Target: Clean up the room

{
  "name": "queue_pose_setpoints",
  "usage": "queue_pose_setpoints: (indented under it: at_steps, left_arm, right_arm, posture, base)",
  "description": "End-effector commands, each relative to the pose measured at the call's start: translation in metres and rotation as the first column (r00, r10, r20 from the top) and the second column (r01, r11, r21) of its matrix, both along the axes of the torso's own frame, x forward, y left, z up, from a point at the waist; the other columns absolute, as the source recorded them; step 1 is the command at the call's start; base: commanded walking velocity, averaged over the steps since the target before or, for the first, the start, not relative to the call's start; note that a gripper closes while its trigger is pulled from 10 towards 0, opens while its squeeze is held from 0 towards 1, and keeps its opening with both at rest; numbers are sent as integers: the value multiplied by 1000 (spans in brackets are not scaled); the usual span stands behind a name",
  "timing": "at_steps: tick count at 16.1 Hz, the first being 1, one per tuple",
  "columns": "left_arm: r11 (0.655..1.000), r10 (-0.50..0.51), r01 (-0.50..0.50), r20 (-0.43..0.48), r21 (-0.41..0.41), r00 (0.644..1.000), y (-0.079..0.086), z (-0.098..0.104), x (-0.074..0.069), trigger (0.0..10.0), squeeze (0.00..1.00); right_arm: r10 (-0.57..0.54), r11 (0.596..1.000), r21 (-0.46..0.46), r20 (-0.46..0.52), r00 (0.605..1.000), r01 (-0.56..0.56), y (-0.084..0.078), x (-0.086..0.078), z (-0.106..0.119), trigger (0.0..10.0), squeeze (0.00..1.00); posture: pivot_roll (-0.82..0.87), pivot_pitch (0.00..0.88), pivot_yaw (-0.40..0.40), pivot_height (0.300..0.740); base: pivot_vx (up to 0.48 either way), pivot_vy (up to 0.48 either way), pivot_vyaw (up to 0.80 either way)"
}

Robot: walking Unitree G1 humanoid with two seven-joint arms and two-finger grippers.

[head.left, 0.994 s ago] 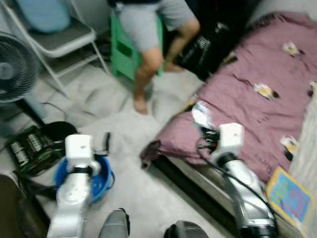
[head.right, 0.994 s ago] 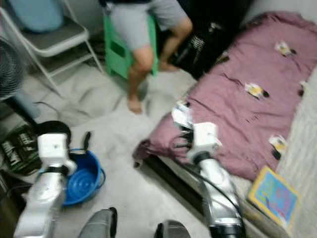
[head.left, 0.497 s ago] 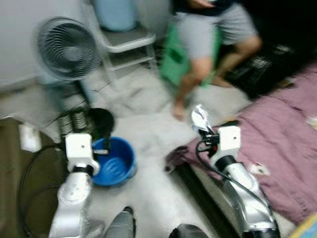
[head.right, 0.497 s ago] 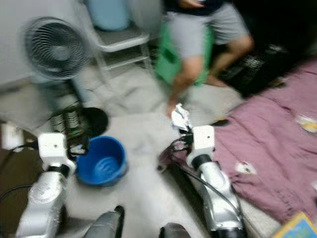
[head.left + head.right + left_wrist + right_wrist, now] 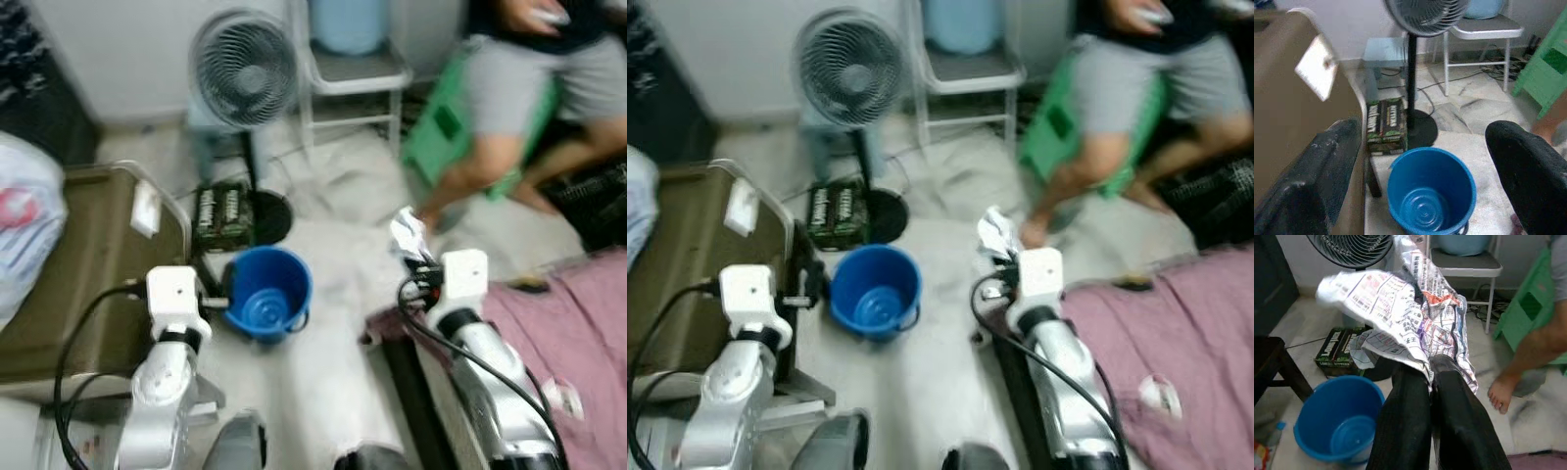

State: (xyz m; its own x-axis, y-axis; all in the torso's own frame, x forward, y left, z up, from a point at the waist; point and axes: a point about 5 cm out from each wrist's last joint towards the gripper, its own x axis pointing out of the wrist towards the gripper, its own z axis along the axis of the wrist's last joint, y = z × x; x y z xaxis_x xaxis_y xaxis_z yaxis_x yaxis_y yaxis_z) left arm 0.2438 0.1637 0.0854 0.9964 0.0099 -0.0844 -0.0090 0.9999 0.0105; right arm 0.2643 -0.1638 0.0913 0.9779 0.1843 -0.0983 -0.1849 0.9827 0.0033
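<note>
Dropping the crumpled newspaper (image 5: 1400,313) into the blue bucket (image 5: 265,294) appears to be the step in hand. The right gripper (image 5: 1431,369) pinches the paper with its two black fingers pressed close together, and holds it in the air to the right of the bucket, above bare floor. To do the step well, the gripper should probably travel left until the paper hangs over the bucket's open mouth and let go only then, since so light and broad a sheet could catch the rim or drift aside.

Materials and shapes, largest first. Bed cover (image 5: 578,323): soft mauve cloth with small printed patches, at the lower right. Brown case (image 5: 78,264): a smooth matte body with rounded corners and a white tag, at the left. Fan (image 5: 244,70): a round wire grille on a thin pole with a dark disc foot. Chair (image 5: 358,73): white metal tubing and a flat grey seat. Bucket: smooth plastic, round, tapering downward, empty, with rings moulded in its base. Newspaper: thin printed paper, heavily creased. The left gripper (image 5: 1425,161) is spread wide and empty, looking down on the bucket. A seated person's legs (image 5: 490,147) are at the upper right.
</note>
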Motion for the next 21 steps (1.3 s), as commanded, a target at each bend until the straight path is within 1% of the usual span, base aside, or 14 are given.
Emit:
queue_pose_setpoints:
  at_steps: [1,7,9,13,14,21]
  left_arm:
    - [1000,10,-10,-4,7,1000,6,0,-2,10000,0]
    - [1000,-12,12,-1,-4,1000,5,1,-3,10000,0]
    - [999,-31,31,5,-20,1000,3,2,-3,10000,0]
    - [999,-37,37,6,-24,999,1,2,-3,10000,0]
    - [999,-36,36,5,-25,999,1,1,-3,10000,0]
    - [999,-40,40,7,-31,999,1,2,-2,10000,0]
  right_arm:
    - [11,1000,10,-5,1000,-11,5,0,0,10000,0]
    - [9,1000,11,-8,1000,-9,5,0,-1,10000,0]
    - [-5,1000,21,-14,1000,6,4,-1,-2,10000,0]
    - [-13,999,36,-18,1000,14,3,-1,-2,10000,0]
    - [-22,999,42,-36,999,23,3,0,-4,10000,0]
    - [-21,999,33,-37,999,22,3,1,-3,10000,0]
  posture:
    - [-2,164,-71,740]
    - [-3,170,-71,740]
    - [-4,170,-70,740]
    - [-4,170,-72,740]
    - [-4,170,-72,740]
    - [-2,165,-73,740]
  base:
    - [0,0,800]
    - [0,0,799]
    - [0,0,0]
    - [0,0,0]
    - [0,0,-800]
    - [0,0,-800]
